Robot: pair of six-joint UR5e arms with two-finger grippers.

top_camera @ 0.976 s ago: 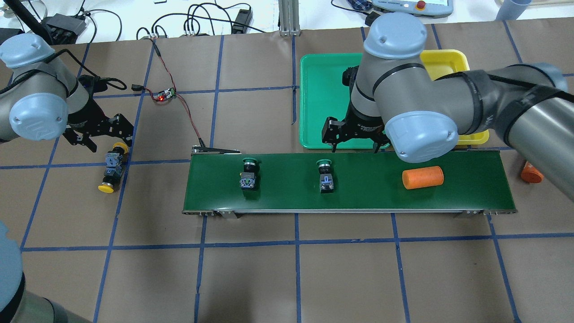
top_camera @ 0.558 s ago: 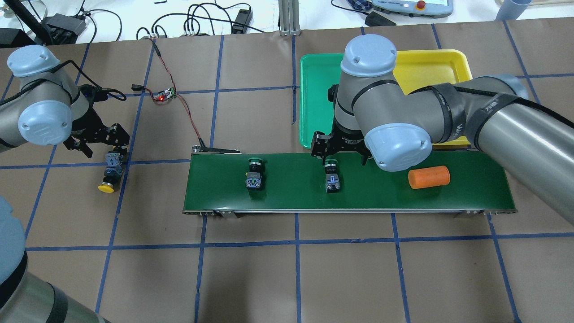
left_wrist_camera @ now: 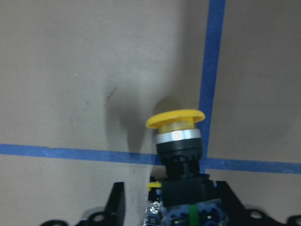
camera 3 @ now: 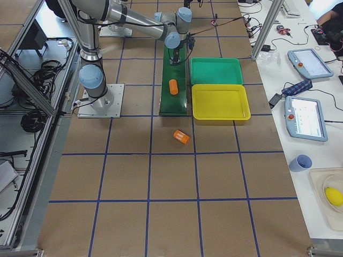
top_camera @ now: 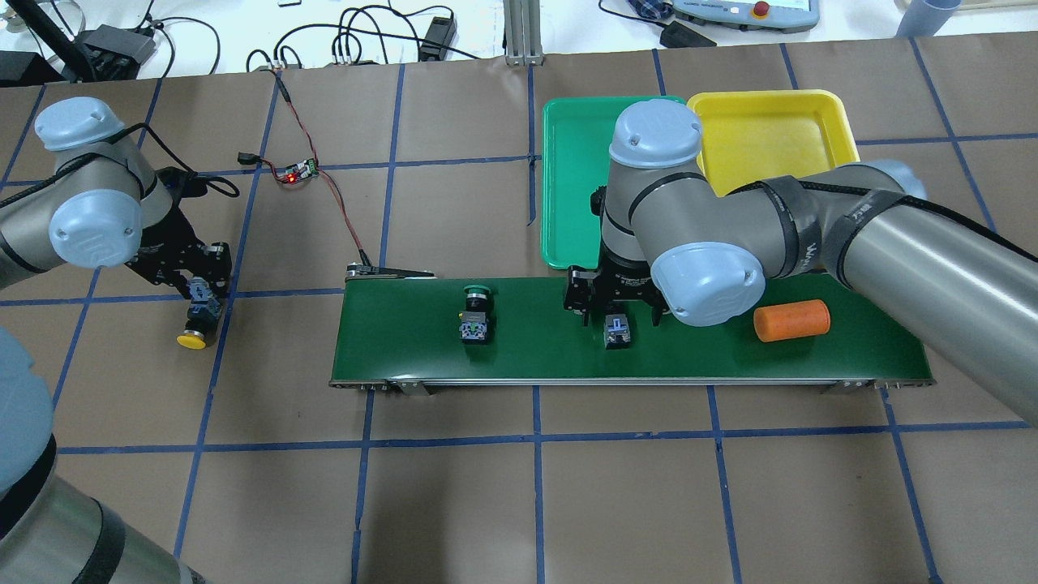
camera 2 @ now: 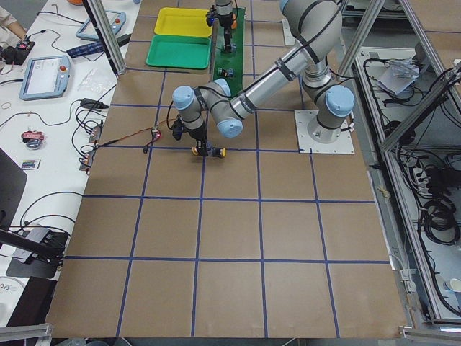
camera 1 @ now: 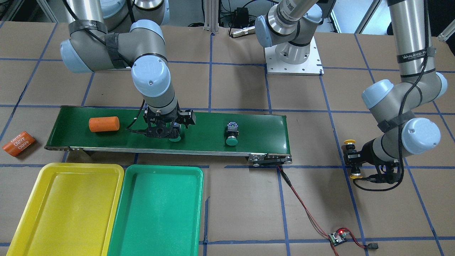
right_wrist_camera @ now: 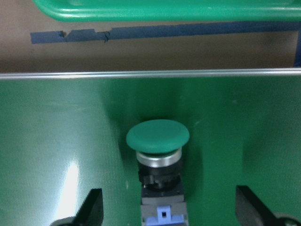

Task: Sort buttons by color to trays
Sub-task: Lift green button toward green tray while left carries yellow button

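Mid-frame overhead, the right gripper (top_camera: 614,311) stands wide astride a green button (right_wrist_camera: 157,136) on the conveyor belt (top_camera: 535,345). Far left, the left gripper (top_camera: 195,282) straddles a yellow button (left_wrist_camera: 175,118) on the table (top_camera: 454,503); its grip cannot be told.

— Any writing you can make out?
— "4680", printed twice in white on the orange plastic cylinder (camera 1: 18,143) lying on the brown paper-covered worktop (camera 1: 231,213).
— Anything else?
— White lettering on a black band around the left arm's upright grey tube (camera 1: 412,56), too small to read with certainty.
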